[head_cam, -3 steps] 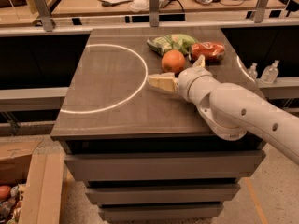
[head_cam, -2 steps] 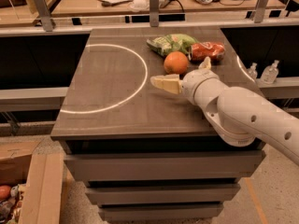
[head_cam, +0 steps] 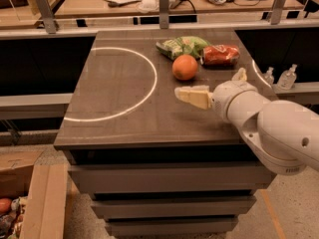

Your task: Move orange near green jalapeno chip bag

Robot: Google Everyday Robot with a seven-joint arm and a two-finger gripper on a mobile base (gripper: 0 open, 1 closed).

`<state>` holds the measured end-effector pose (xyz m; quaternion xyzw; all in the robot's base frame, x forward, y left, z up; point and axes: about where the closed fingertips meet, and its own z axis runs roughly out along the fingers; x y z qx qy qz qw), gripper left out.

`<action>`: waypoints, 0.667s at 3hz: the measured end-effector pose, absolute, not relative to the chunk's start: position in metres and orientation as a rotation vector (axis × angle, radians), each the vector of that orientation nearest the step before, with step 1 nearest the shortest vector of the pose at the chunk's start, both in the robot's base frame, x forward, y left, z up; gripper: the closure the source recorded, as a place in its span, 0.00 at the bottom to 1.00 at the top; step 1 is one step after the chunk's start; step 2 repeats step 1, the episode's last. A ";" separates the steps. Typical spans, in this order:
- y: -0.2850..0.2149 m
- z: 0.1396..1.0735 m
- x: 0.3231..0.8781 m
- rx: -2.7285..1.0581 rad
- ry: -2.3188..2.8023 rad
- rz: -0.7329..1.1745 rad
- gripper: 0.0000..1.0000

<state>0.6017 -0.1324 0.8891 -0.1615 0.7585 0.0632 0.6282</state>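
Observation:
The orange (head_cam: 185, 67) sits on the dark table (head_cam: 119, 118), touching the front edge of the green jalapeno chip bag (head_cam: 182, 46) at the back of the table. My gripper (head_cam: 217, 85) hovers over the table just in front of and to the right of the orange, clear of it. It is open and empty; one cream finger (head_cam: 193, 96) points left and the other (head_cam: 240, 75) points up and back. My white arm (head_cam: 279, 128) comes in from the lower right.
A red-orange foil snack packet (head_cam: 220, 55) lies right of the green bag. A white circle (head_cam: 149, 83) is marked on the table's left half. Two small clear bottles (head_cam: 288, 76) stand off the table's right edge. A cardboard box (head_cam: 45, 203) is on the floor at lower left.
My gripper has drawn back from the orange toward the front right of the table. The orange has stayed beside the green bag.

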 end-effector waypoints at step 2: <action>-0.133 0.893 0.598 -0.371 1.739 0.139 0.00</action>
